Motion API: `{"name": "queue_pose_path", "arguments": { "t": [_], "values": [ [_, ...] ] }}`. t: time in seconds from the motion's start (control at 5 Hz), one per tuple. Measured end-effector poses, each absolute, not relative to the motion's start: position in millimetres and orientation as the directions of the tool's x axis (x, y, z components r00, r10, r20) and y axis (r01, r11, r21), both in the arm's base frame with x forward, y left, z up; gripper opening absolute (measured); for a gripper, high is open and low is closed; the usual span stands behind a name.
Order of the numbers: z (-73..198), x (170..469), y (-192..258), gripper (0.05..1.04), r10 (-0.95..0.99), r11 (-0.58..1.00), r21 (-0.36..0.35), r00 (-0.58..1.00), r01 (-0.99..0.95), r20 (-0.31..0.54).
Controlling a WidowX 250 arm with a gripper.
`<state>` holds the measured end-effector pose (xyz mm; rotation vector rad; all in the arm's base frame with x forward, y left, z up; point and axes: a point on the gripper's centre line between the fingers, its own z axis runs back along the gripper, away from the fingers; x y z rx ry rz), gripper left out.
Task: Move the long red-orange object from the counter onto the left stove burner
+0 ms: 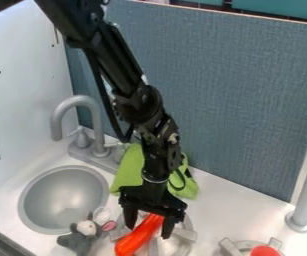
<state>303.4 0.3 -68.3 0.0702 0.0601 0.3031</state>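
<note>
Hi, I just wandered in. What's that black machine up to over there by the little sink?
A black robot arm hangs over the counter, its open fingers on either side of a long orange-red object at a silvery burner. A gray plush toy is nearby, between the burner and the sink.

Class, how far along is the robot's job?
Approach looks done: the black claw is down at the glossy orange elongated object. In hand: securing it, though a firm grip isn't clear. Likely left: lifting it away, since it sits low over the round grey stove burner.
</note>
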Motion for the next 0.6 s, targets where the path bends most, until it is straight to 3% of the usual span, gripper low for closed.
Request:
{"name": "queue_pose_path", "arguments": {
  "t": [0.4,0.6],
  "values": [
    [0.8,307.9,-24.8,1.005,0.226,0.965,0.114,0.971,-0.234,0.081],
    [22.1,297.7,-34.3,1.004,0.194,0.971,0.127,0.978,-0.202,0.073]
  ]
}}
